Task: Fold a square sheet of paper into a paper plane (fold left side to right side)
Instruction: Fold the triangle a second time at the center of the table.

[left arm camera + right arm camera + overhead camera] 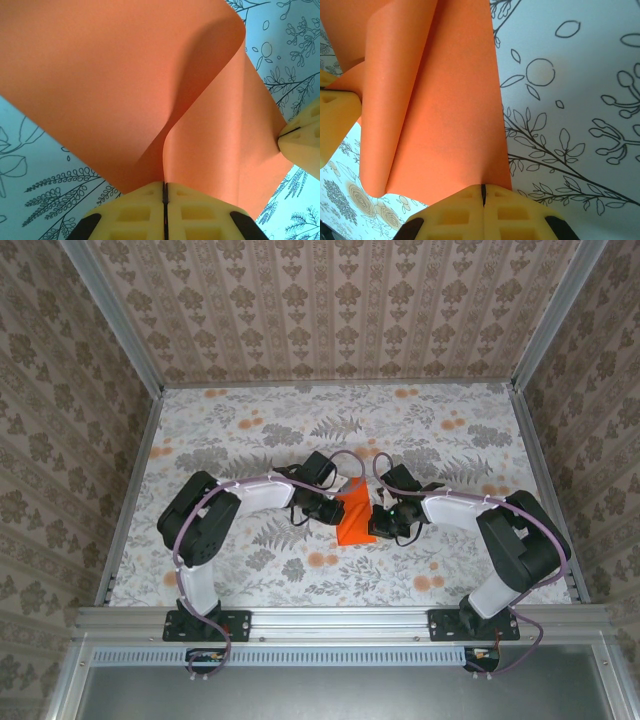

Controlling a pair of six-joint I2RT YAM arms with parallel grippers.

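Grip on both sides: my left tool (164,189) clenches the orange sheet of paper (115,75) curling ahead of its tips; right tool (482,191) clenches what seems the opposite edge.

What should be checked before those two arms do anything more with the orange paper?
1. Left end effector shut on the thin bright orange sheet of paper: ok.
2. Right end effector also shut on the sheet: ok.
3. Sheet untorn where visible: ok.
4. Fold pressed flat: not ok, the sheet bows in a loose curve.
5. Edges lined up: cannot tell.
6. Sheet over the flower-printed table, away from its rim: ok.
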